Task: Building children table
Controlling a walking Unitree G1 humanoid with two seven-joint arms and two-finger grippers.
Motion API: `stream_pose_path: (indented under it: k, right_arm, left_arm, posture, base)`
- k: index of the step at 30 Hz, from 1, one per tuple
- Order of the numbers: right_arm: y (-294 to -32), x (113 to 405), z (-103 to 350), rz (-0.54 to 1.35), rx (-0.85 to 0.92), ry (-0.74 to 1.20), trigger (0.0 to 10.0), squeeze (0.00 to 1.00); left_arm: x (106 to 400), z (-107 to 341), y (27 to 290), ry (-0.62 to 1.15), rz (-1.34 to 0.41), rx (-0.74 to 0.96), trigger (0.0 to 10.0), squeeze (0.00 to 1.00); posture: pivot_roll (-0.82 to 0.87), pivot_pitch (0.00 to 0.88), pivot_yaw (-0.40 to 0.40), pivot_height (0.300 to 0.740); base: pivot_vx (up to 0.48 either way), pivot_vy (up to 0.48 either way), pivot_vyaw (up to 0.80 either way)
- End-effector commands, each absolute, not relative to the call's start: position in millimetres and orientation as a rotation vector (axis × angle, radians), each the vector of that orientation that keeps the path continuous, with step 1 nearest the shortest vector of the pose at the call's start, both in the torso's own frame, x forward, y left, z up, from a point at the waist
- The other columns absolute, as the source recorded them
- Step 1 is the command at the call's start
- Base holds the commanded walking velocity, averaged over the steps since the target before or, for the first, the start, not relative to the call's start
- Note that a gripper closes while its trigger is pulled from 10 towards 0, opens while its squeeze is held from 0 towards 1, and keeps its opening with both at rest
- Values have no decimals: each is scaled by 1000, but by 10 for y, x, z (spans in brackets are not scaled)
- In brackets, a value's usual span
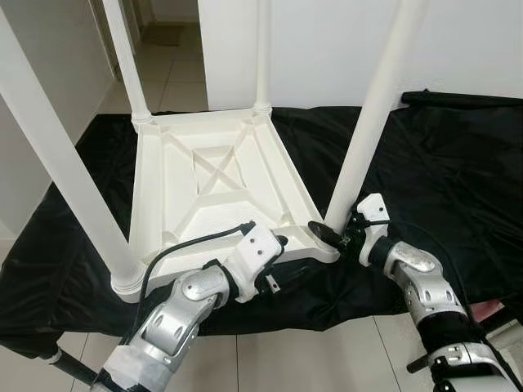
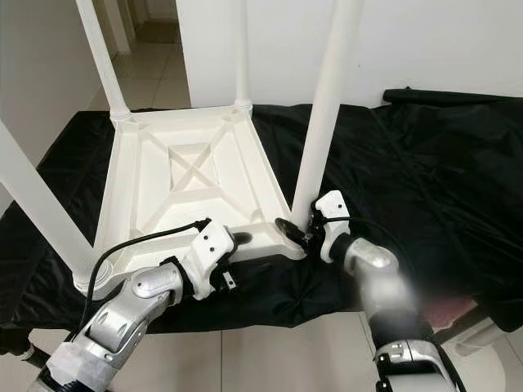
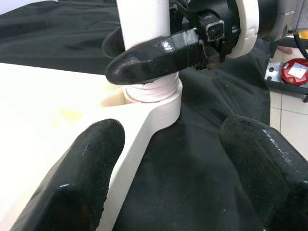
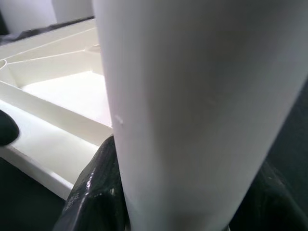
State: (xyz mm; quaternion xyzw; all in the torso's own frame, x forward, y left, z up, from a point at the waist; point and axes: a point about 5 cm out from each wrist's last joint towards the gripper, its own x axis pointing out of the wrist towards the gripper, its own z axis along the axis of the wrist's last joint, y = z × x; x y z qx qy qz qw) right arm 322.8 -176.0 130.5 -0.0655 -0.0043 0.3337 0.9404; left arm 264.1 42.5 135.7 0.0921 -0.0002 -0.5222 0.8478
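Left gripper (image 1: 279,242) spread at upturned white plastic table's (image 1: 214,184) near edge; right gripper (image 1: 333,235) pinching white cylindrical leg (image 1: 368,122) at corner socket.

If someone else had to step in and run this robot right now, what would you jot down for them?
Right gripper: shut on the white plastic table leg, low down by its threaded corner socket.
Left gripper: open, at the near edge of the upturned white plastic tabletop, which lies on a black cloth.
Done: all four legs stand in their corners.
Left: probably tighten this leg, check the others, flip the table upright.
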Motion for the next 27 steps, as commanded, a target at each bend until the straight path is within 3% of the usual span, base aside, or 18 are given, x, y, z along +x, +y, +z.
stream_pose_path:
  k: [1, 8, 11, 18, 27]
  right_arm:
    - [-1719, 3202, 1277, 632, -102, -1, 10000, 0]
    - [-1602, 3115, 1321, 481, 30, -62, 10000, 0]
    - [-1583, 3094, 1322, 428, 34, -72, 10000, 0]
    - [-1502, 2990, 1241, 107, 6, -48, 10000, 0]
    - [-1448, 2927, 1173, -20, 30, -8, 10000, 0]
  left_arm:
    - [2650, 1363, 437, 1, -1092, 197, 10000, 0]
    - [2673, 1392, 436, -7, -1083, 180, 10000, 0]
    - [2677, 1401, 435, -9, -1082, 177, 10000, 0]
    - [2678, 1393, 460, -4, -1082, 174, 10000, 0]
    - [2692, 1399, 481, -5, -1076, 181, 10000, 0]
  posture:
    - [-25, 6, 11, 740]
    - [-29, 9, 14, 740]
    - [-29, 9, 14, 740]
    - [-32, 7, 17, 740]
    - [-32, 7, 17, 740]
  base:
    - [0, 0, 0]
    - [0, 0, 0]
    - [0, 0, 0]
    - [0, 0, 0]
    - [0, 0, 0]
